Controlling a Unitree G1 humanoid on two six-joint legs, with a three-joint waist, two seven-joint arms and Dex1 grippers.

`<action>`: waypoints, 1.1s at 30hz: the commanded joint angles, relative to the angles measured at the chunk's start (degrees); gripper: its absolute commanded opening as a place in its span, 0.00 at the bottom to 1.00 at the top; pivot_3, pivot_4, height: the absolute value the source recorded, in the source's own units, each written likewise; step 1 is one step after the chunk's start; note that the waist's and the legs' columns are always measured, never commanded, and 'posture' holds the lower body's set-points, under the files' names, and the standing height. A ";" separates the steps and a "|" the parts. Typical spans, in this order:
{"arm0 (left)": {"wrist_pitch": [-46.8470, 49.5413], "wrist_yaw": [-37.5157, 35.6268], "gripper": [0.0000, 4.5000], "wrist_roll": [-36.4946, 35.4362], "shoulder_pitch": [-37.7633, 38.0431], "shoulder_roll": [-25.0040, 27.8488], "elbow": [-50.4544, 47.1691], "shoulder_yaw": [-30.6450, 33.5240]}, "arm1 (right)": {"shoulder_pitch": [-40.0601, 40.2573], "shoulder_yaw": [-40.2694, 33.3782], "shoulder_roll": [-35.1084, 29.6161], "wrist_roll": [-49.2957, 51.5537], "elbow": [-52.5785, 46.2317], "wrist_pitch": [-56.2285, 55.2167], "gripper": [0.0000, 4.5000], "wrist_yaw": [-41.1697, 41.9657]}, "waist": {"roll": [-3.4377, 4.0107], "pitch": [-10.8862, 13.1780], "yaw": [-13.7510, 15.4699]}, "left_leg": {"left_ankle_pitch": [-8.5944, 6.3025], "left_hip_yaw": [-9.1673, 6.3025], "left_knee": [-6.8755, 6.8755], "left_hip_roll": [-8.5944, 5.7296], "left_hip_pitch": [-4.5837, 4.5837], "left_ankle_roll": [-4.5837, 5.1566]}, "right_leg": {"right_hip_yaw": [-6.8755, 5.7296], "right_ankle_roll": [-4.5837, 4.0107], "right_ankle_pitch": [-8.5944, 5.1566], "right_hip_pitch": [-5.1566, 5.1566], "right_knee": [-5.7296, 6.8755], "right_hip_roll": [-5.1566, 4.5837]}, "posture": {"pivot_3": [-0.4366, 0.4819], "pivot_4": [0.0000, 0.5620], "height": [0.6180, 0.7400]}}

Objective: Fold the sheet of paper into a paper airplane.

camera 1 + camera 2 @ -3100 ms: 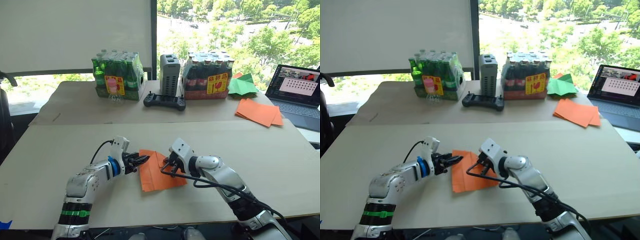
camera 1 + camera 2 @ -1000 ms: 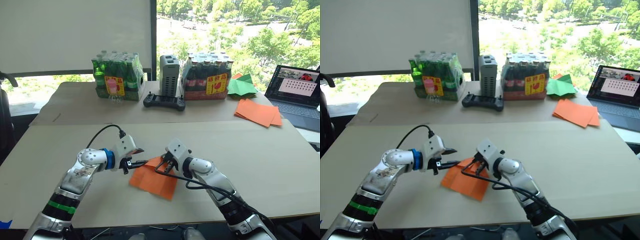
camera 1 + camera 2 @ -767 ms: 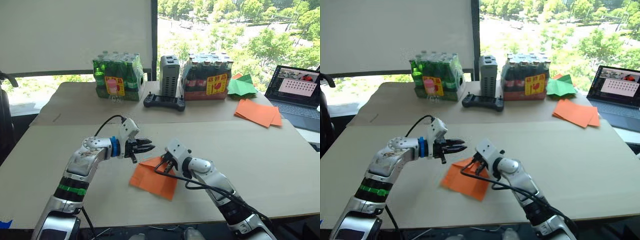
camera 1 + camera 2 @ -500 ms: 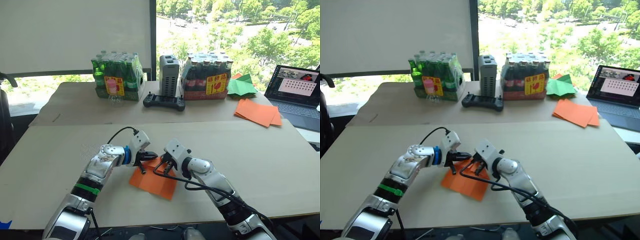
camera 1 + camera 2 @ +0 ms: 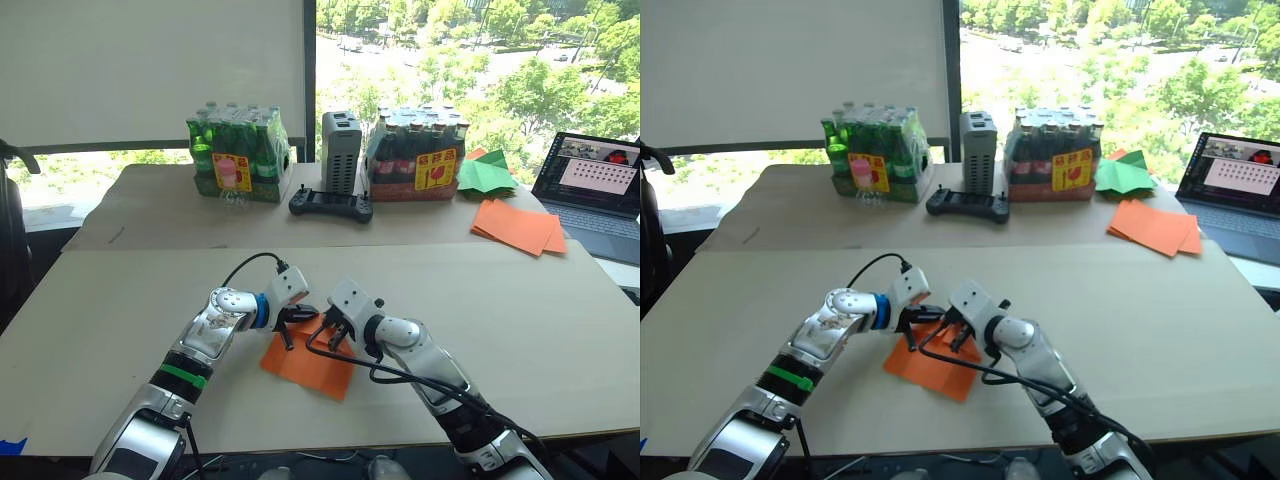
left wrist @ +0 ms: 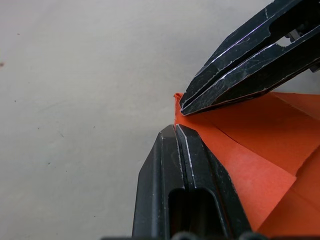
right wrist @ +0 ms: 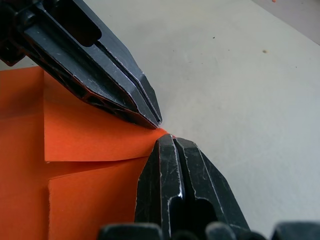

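L hand (image 6: 174, 128) closed, pinching far tip of the creased orange sheet (image 5: 306, 364) mid-table (image 5: 520, 300). R hand (image 7: 167, 139) closed too, gripping same tip, fingertips nearly touching L's. Sheet lies betw. both arms.

It looked like an office or lab set up for trials. Two plain tables (image 5: 560, 330) stood by a large window (image 5: 470, 60) with treetops outside and a white blind (image 5: 150, 70) at the upper left. At the right edge sat an open laptop (image 5: 592, 190); along the back were shrink-wrapped bottle packs (image 5: 238, 150), a handheld controller (image 5: 330, 205) and stacked coloured paper (image 5: 518, 224).
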 commanded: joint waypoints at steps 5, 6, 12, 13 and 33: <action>1.26 -1.31 0.01 2.00 3.83 2.54 -0.67 -1.44 | 0.86 1.51 0.62 -0.22 0.11 1.73 0.00 0.63 | 0.02 -0.11 -0.30 | 0.00 0.01 -0.03 0.02 0.04 0.00 | 0.00 0.00 0.00 0.00 0.00 0.01 | 0.48 0.27 0.66; 1.42 -1.34 0.01 1.91 4.41 3.12 -1.07 -1.10 | 0.80 1.58 0.66 -0.25 0.20 1.76 0.00 0.63 | 0.01 -0.11 -0.35 | -0.01 0.01 -0.04 0.02 0.05 0.01 | 0.00 0.00 0.00 0.00 0.00 0.01 | 0.48 0.27 0.66; 1.83 -1.96 0.01 1.41 7.97 6.39 -3.82 0.53 | 0.68 1.80 0.78 -0.36 0.49 1.77 0.00 0.72 | 0.02 -0.19 -0.73 | -0.01 0.06 -0.10 0.07 0.14 0.01 | 0.00 0.00 -0.01 0.02 0.01 0.01 | 0.48 0.27 0.66; 1.95 -1.97 0.01 1.35 8.67 7.01 -4.32 0.86 | 0.67 1.86 0.82 -0.36 0.47 1.82 0.00 0.75 | 0.03 -0.20 -0.83 | -0.01 0.07 -0.10 0.08 0.15 0.01 | 0.00 0.00 -0.01 0.02 0.00 0.01 | 0.48 0.27 0.66; 3.56 -1.60 0.01 0.05 17.58 15.09 -11.30 5.73 | -0.11 2.18 0.99 -0.52 1.37 1.29 0.00 1.76 | 0.14 -0.32 -1.63 | -0.09 0.17 -0.17 0.35 0.37 -0.09 | -0.01 0.01 -0.03 0.16 -0.01 0.24 | 0.48 0.27 0.66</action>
